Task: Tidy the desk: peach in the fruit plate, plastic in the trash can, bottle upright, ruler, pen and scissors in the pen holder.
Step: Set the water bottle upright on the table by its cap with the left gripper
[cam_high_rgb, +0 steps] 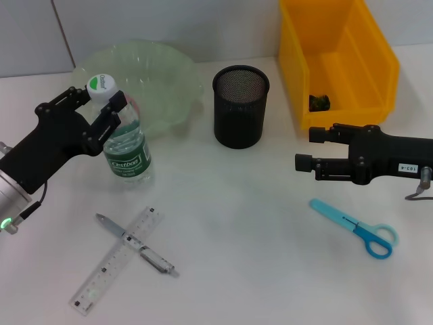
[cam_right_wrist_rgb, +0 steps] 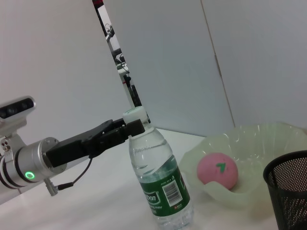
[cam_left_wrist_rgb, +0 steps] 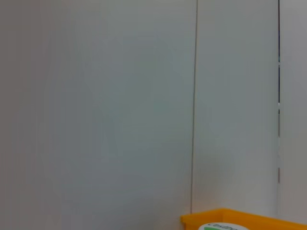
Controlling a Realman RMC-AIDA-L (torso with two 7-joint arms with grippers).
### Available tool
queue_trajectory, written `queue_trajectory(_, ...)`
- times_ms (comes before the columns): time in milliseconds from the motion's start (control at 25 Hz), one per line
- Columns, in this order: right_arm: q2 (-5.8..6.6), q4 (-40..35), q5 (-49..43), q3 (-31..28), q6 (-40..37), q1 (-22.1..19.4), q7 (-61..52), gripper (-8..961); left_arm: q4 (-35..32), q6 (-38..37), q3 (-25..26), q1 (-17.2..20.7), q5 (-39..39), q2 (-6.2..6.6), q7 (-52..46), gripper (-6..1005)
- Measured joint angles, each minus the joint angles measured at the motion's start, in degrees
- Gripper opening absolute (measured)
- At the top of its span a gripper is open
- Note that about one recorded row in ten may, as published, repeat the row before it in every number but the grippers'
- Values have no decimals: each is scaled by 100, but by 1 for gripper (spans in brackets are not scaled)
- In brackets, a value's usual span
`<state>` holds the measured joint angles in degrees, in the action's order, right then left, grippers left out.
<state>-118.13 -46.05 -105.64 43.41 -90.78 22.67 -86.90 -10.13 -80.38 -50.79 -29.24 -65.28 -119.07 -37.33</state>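
Landmark: black mesh pen holder [cam_high_rgb: 241,106], standing upright on the white tabletop [cam_high_rgb: 243,230], nothing visible inside it.
Bottle: the water bottle [cam_high_rgb: 125,145] stands upright to the left of the pen holder, just in front of the fruit plate, white cap up.
Left gripper: the left gripper [cam_high_rgb: 99,101] is at the bottle's neck, its fingers [cam_high_rgb: 110,116] pinching it from either side; the right wrist view shows them clamped just under the cap.
Fruit plate: the pale green fruit plate [cam_high_rgb: 162,88] sits to the left of the pen holder, near it; the pink peach [cam_right_wrist_rgb: 218,169] lies inside it.
Right gripper: the right gripper [cam_high_rgb: 308,149] hovers to the right of the pen holder, fingers spread and holding nothing.
Trash can: the yellow trash can [cam_high_rgb: 338,61] stands to the right of the pen holder and behind the right gripper, with a small dark scrap inside.
Scissors: blue scissors [cam_high_rgb: 355,227] lie flat, in front of and to the right of the pen holder.
Ruler: a clear ruler [cam_high_rgb: 116,261] lies flat, in front of and to the left of the pen holder.
Pen: a silver pen [cam_high_rgb: 135,244] lies across the ruler, touching it.
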Motion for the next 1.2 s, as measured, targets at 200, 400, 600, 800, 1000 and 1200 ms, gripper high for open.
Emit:
queue_trajectory(200,0,0,0,0,0,3,-1,806,104,61,-1,-20,88,-2,200,439)
queue_trajectory(400,2,0,0,15,0,13,-1,806,131,154,-9,-42,95,-2,211,438)
queue_trajectory(600,4,0,-109,55,-12,42,-2,805,194,194,-18,-80,95,-2,213,438)
queue_trajectory(800,15,-5,-360,62,-53,78,-1,805,195,210,-18,-83,95,-2,215,438)
queue_trajectory(1000,26,-8,-433,62,-31,79,5,806,195,219,-25,-83,95,-2,217,439)
queue_trajectory(1200,39,-5,-438,62,-21,79,4,805,195,227,-35,-81,95,-2,215,456)
